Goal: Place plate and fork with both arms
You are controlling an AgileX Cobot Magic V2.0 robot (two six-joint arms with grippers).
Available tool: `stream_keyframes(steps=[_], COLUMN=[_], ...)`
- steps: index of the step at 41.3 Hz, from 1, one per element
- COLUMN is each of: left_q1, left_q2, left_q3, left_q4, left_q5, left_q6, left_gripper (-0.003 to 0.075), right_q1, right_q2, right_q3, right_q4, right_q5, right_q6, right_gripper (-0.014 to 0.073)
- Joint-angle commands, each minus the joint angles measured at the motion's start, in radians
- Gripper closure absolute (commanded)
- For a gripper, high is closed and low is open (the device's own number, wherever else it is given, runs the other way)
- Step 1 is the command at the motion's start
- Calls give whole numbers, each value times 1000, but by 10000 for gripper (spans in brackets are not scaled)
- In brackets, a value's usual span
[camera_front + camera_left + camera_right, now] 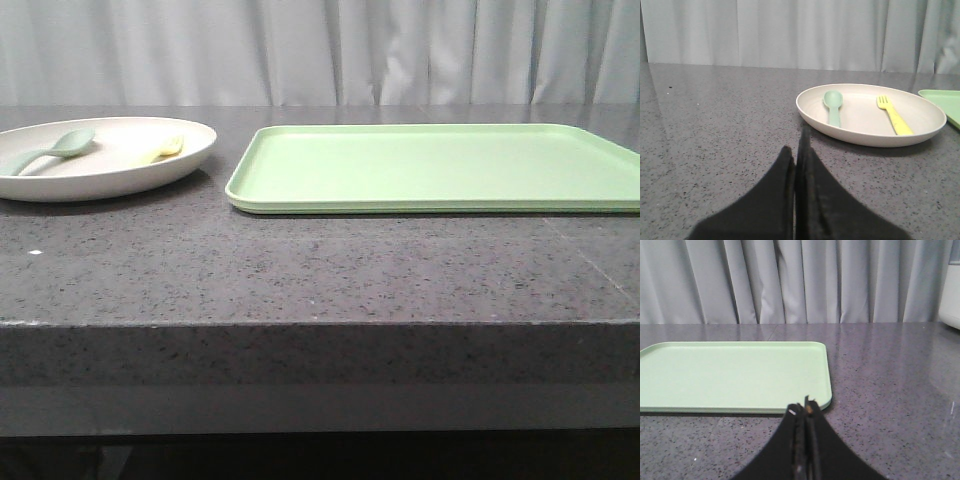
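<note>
The cream-beige plate (pixel 110 175) (pixel 860 135) sits at the table's left. In it lie the yellow fork (pixel 166 149) (pixel 895 116) and a pale green spoon (pixel 48 150) (pixel 833 106). To its right lies the flat light-green tray (pixel 435 165) (pixel 732 375). In the left wrist view my left gripper (pixel 796 147) is shut and empty, a short way from the plate's near rim. My right gripper (pixel 804 407) is shut and empty in the right wrist view, close to the tray's corner. Neither gripper shows in the front view.
The grey speckled table (pixel 320 270) ends in a front edge low in the front view. White curtains (pixel 320 50) hang behind it. A white object (pixel 951 295) stands at the edge of the right wrist view.
</note>
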Motion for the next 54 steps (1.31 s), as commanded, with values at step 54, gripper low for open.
stream_keyframes(steps=[54], left_q1=[1], left_q2=[213], left_q3=[-558], left_q4=[-8], left_q5=[178], left_q6=[-1], left_gripper=[738], right_q1=[2], right_q2=[208], right_q3=[-556], right_q4=[-27], right_q5=[320], right_q6=[-11], right_gripper=[662])
